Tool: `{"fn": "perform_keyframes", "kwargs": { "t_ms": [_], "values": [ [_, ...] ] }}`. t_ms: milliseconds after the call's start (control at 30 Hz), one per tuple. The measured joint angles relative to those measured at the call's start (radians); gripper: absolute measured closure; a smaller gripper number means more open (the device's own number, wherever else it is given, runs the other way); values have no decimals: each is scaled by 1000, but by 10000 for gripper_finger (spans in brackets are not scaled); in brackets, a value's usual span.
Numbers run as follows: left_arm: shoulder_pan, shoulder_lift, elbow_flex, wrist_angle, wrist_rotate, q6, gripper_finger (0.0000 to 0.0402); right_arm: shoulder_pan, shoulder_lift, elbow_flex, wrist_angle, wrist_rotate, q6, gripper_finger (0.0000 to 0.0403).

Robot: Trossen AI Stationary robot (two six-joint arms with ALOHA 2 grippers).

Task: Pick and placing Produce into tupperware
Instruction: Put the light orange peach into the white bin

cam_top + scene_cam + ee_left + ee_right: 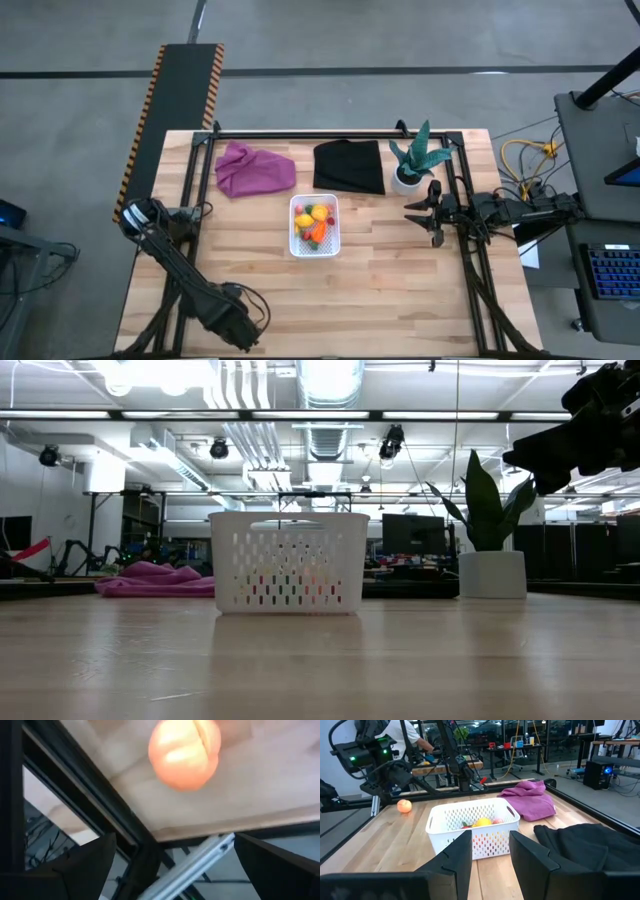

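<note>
The tupperware [314, 226] is a white perforated plastic tub standing mid-table, also seen in the low view [285, 560]. It holds a yellow lemon [482, 822], an orange carrot [317, 232] and small red berries. An orange peach [185, 752] lies on the wood near the table's near-left corner; the right wrist view also shows the peach [404, 805]. In the high view the left arm hides it. My left gripper [182, 870] is open over that corner [235, 322], with the peach ahead of its fingers and untouched. My right gripper [490, 855] is open and empty, above the table's right side [425, 215], facing the tub.
A purple cloth [255, 168] and a black cloth [349, 165] lie at the far side. A potted green plant [415, 160] stands just beyond the right gripper. A black frame rail [100, 805] runs along the table edge by the peach. A person stands beyond the table [405, 735].
</note>
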State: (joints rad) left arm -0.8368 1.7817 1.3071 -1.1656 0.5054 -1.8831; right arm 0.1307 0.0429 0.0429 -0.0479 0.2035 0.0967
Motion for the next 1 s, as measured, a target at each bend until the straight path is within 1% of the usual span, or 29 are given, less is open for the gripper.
{"fn": "perform_keyframes", "kwargs": {
  "t_ms": [133, 333, 567, 733, 867, 1000],
  "values": [
    [0, 0, -2, -1, -87, 5, 11, 0, 0, 0, 0, 0, 0, 280],
    [1, 0, -54, 8, -111, -27, 11, 0, 0, 0, 0, 0, 0, 280],
    [2, -2, -114, 92, -122, -47, 11, 0, 0, 0, -1, 0, 0, 280],
    [2, -2, -154, 141, -155, -48, 11, 0, 0, 0, -1, 0, 0, 280],
    [4, -2, -172, 141, -199, -48, 11, 0, 0, 0, -1, 0, 0, 280],
    [6, -2, -198, 189, -200, -48, 11, 0, 0, 0, -1, 0, 0, 280]
  ]
}}
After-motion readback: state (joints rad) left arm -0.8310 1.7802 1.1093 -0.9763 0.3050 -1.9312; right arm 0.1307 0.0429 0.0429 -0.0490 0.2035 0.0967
